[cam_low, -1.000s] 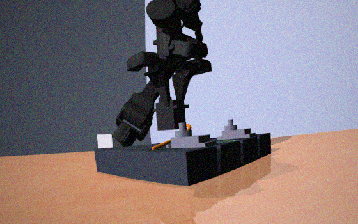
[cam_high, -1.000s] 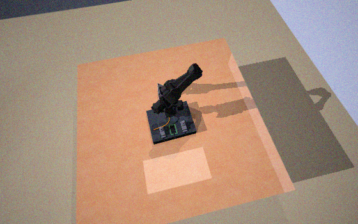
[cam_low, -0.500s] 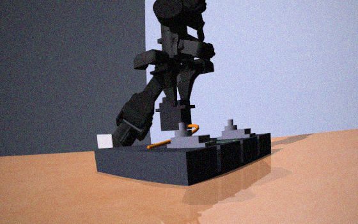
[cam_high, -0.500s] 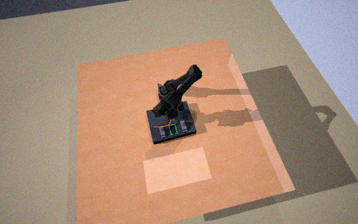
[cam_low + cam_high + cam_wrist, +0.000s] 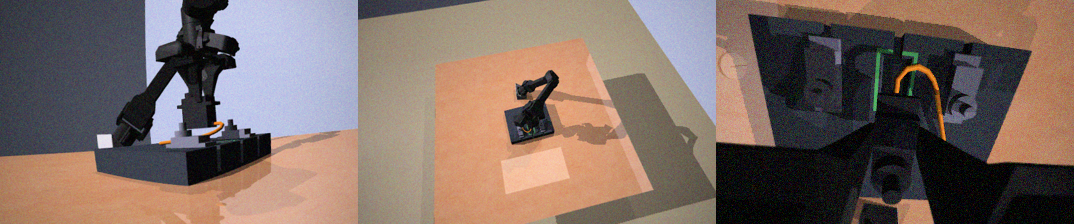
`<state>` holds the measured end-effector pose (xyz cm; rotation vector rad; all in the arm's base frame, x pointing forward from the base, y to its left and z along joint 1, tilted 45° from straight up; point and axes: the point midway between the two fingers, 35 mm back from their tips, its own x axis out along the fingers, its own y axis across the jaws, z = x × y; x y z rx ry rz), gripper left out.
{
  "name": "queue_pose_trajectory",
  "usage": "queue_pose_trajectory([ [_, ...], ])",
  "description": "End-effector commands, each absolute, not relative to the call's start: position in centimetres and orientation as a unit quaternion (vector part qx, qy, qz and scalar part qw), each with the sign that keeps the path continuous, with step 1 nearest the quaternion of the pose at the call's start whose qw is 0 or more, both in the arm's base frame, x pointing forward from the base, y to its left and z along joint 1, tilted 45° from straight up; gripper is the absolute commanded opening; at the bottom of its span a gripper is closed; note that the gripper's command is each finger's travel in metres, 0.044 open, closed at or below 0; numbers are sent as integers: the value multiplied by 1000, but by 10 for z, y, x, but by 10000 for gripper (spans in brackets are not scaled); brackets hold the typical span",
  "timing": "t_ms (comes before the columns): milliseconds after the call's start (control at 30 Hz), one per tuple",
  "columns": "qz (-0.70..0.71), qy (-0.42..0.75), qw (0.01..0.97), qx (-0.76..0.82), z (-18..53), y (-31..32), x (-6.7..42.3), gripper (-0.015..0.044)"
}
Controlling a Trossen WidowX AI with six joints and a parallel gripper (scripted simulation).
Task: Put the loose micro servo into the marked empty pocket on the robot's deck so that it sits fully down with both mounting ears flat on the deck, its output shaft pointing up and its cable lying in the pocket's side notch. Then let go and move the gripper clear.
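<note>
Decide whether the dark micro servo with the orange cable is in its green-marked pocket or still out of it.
Out. The exterior view shows the dark micro servo held above the dark deck by the gripper, a gap of background beneath it, its orange cable hanging loose.

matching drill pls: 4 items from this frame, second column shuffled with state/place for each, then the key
1. dark micro servo
2. orange cable
3. green-outlined pocket
4. small white cube

A. sits at the far left end of the dark deck
B. clamped in the black gripper, above the deck
C. arches up from the servo, then trails down
D. between the two grey seated servos, still unfilled

Pairs: 1-B, 2-C, 3-D, 4-A
</note>
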<state>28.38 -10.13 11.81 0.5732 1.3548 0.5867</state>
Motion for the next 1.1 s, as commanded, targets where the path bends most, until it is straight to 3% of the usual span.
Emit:
queue_pose_trajectory([
  [0,261,606,705,260,122,-103,298,0],
  [200,261,605,706,260,125,-104,318,0],
  [1067,261,605,706,260,111,-90,321,0],
])
